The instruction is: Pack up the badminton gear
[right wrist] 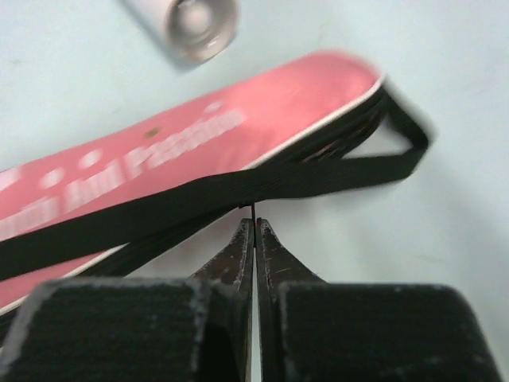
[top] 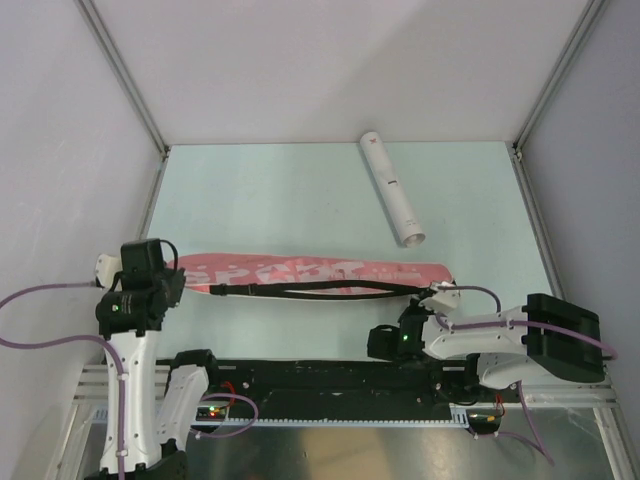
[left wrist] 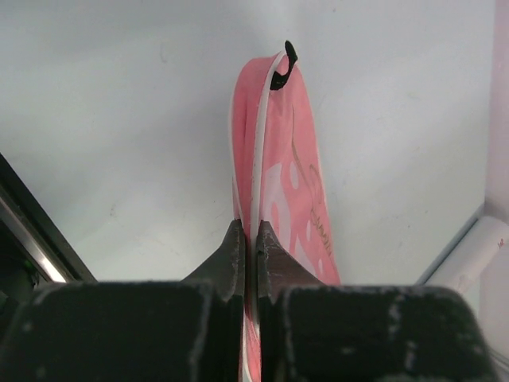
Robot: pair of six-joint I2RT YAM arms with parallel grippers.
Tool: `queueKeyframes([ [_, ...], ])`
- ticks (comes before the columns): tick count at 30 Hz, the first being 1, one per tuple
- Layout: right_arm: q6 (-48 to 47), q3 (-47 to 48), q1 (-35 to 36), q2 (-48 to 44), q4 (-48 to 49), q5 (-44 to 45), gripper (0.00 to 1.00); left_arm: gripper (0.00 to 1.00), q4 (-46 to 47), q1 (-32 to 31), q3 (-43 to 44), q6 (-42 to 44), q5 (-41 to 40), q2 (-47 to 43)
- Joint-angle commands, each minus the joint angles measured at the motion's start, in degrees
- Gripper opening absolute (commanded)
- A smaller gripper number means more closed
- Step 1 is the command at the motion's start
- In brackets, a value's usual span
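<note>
The pink "SPORT" bag (top: 310, 272) is held up over the table, its black strap (top: 330, 291) along its near edge. My left gripper (top: 176, 272) is shut on the bag's left end; in the left wrist view the jaws (left wrist: 248, 227) pinch the bag's (left wrist: 286, 159) white-piped edge. My right gripper (top: 432, 292) is at the bag's right end. In the right wrist view it (right wrist: 254, 223) is shut on a thin black tab just under the strap (right wrist: 238, 191) and bag (right wrist: 199, 135). The white tube (top: 392, 188) lies beyond the bag. Rackets and shuttlecocks are out of view.
White walls with metal rails (top: 120, 75) enclose the table on three sides. A black rail (top: 330, 375) runs along the near edge between the arm bases. The tube's open end shows in the right wrist view (right wrist: 199, 24).
</note>
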Motion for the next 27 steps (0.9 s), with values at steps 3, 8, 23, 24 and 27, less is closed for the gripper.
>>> queueKeyframes([
  [3, 31.5, 0.1, -4.6, -3.6, -33.7, 6.6, 0.0, 0.0, 2.9, 2.4, 6.0, 3.1, -9.6, 2.7],
  [8, 28.9, 0.1, -9.6, -6.5, -36.3, 8.1, 0.0, 0.0, 2.9, 3.8, 7.8, 4.7, -11.8, 4.9],
  [23, 9.3, 1.0, -21.5, -16.5, -28.5, 7.0, 0.0, 0.0, 3.4, 14.7, 19.0, 12.1, -10.2, 18.1],
  [24, 7.3, 1.0, -21.6, -17.6, -27.4, 7.1, 0.0, 0.0, 3.7, 15.0, 19.6, 12.6, -10.1, 19.1],
  [27, -1.2, 1.0, -22.0, -21.1, -22.5, 7.3, 0.0, 0.0, 6.5, 15.2, 20.2, 14.3, -7.3, 20.8],
])
